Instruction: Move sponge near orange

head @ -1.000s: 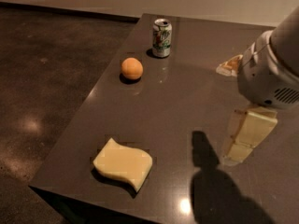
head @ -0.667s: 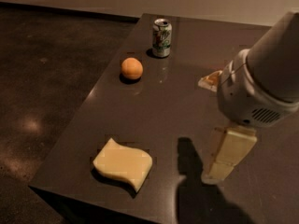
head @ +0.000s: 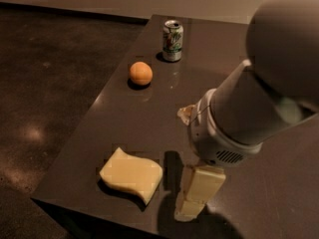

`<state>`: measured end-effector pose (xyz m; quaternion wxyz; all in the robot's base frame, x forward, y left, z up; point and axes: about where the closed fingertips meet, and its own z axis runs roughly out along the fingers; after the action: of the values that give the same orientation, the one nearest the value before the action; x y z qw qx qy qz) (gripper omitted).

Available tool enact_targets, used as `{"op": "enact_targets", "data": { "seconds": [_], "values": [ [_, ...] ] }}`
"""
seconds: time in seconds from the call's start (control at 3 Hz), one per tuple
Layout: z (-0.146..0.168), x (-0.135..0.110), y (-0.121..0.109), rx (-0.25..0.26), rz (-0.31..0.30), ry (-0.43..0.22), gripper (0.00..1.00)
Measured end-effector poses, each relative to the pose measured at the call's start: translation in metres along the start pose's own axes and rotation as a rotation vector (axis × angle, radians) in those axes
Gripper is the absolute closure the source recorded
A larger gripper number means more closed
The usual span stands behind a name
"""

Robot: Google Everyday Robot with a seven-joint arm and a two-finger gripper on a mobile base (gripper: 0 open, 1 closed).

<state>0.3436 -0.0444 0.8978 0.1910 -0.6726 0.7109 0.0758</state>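
Foam sponge [head: 131,174] near counter [head: 224,59] edge, tool [head: 192,205] just beside, grip can't tell, misaimed reach could shove it off

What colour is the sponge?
Pale yellow sponge, clearest in the camera view; the gripper hangs just beside it.

I read the scene as dim and warm-toned, lit from above. The gripper [head: 194,195], low over the table [head: 149,123] near its front edge, just right of the sponge [head: 130,174], casts dark shadows left and below. Soft sheen lies below the orange [head: 141,73]. The floor [head: 35,133] shows one faint bright patch.
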Motion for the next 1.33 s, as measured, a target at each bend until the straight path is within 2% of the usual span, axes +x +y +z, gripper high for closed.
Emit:
{"op": "enact_targets", "data": {
  "seconds": [0.67,1.33],
  "values": [
    [0.052,-0.023,0.01,-0.056,0.003,-0.044,0.0],
    [0.08,-0.032,0.007,-0.067,0.043,-0.074,0.0]
  ]
}}
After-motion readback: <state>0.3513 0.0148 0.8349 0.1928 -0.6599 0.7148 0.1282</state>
